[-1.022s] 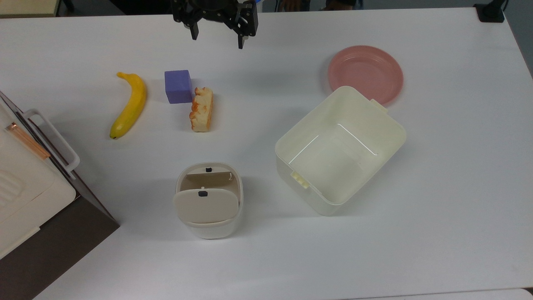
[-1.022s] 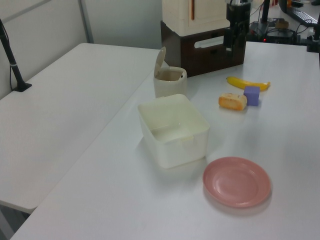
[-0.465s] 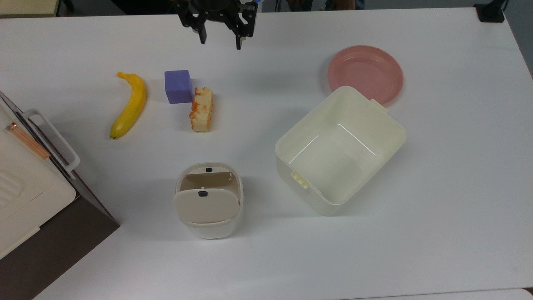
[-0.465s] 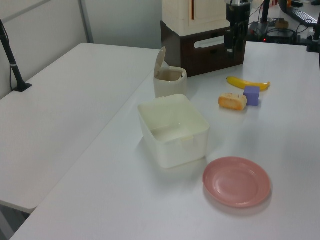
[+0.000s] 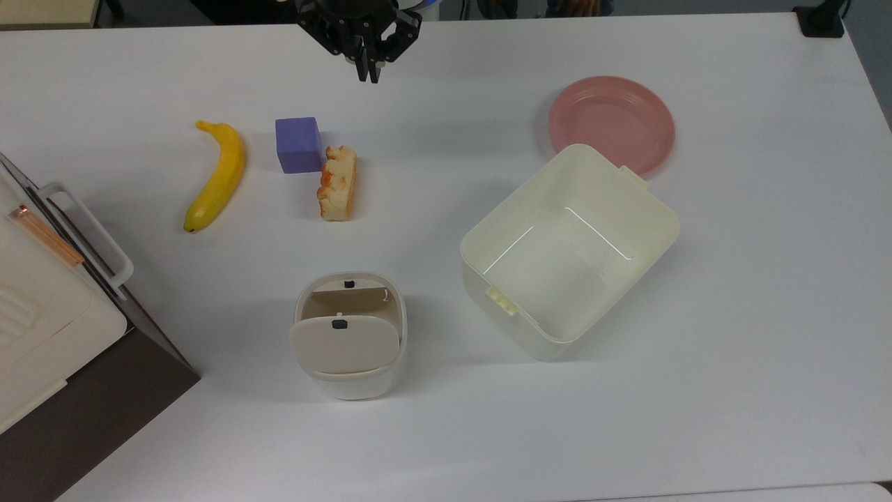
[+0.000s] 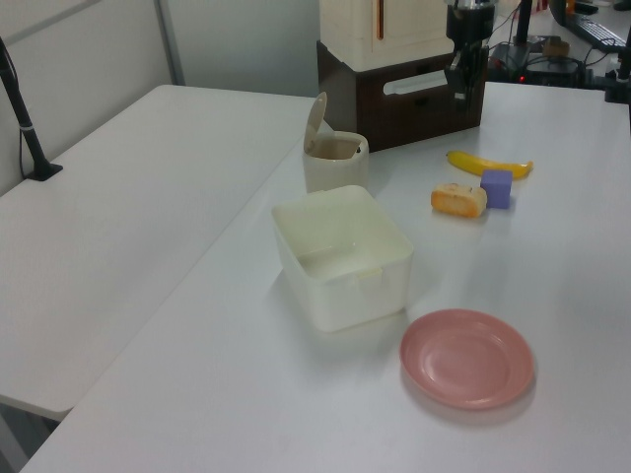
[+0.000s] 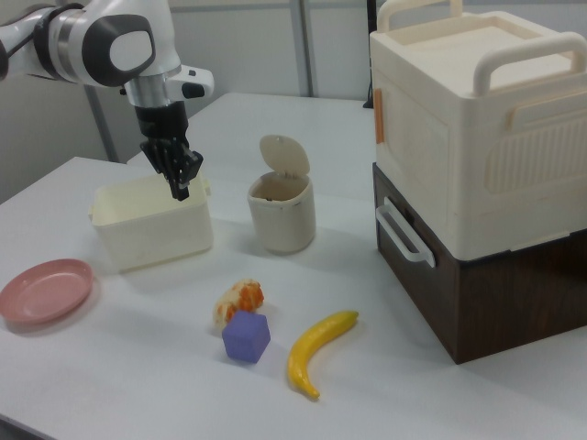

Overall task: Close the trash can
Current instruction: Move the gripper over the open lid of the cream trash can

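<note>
The trash can stands on the tabletop near the top view's lower centre, just beside the cream tub and in front of the stacked boxes; its beige flap lid is raised upright, so the task is not yet begun. My tool, its fingers pressed together and holding nothing, hangs well apart from the can at the top view's upper edge, beyond the purple block. By my judgement, what is left is the approach and the press that brings the lid down.
</note>
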Robot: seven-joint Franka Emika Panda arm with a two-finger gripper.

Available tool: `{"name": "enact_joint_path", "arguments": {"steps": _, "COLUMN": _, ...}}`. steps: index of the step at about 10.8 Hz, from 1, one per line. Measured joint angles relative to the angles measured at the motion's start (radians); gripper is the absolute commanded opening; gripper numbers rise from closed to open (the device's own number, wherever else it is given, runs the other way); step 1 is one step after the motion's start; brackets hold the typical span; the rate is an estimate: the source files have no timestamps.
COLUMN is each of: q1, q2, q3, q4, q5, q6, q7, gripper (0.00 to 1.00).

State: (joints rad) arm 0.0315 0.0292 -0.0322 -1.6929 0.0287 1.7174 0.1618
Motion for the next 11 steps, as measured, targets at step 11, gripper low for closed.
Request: {"name": "enact_joint_path", "arguments": {"steps": 11, "q1": 0.003, "q2": 0.202, "q3": 0.001, "q4": -0.006, "q5": 0.011, "q6": 0.83, "q7": -0.002, "gripper": 0.0}}
